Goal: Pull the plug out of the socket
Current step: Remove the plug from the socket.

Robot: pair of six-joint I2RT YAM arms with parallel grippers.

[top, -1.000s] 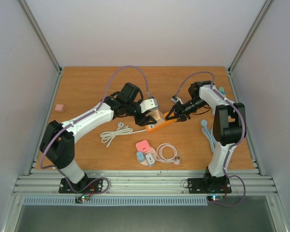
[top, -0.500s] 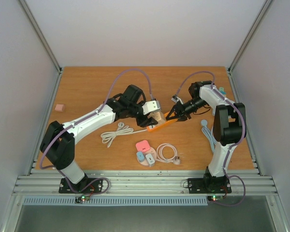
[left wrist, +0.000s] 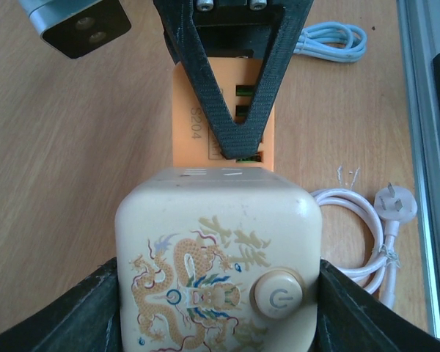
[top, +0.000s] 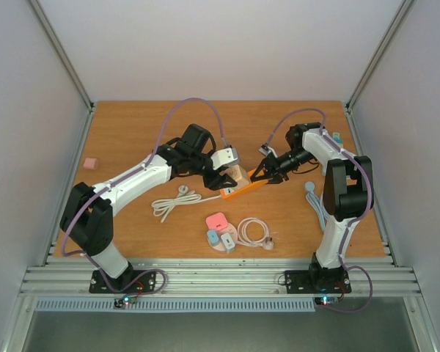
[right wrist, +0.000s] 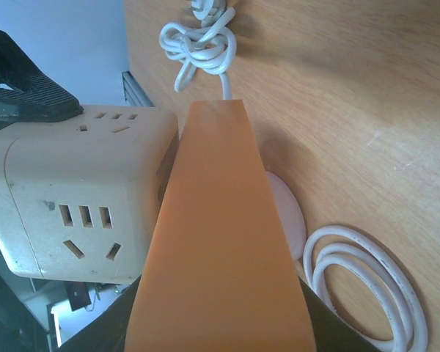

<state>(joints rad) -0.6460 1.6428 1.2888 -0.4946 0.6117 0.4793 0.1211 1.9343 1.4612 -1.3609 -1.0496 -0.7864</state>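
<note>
Top external: wooden table (top: pixel 132 132), white walls (top: pixel 220 44)

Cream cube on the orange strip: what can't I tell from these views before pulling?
- Pins joining cream cube and orange strip: left wrist, the cube's body covers them; right wrist, the strip does; top view, too small.
- Cube's near end: left wrist, cut off by the bottom edge.
- Strip's near end: right wrist, cut off by the bottom edge.
</note>
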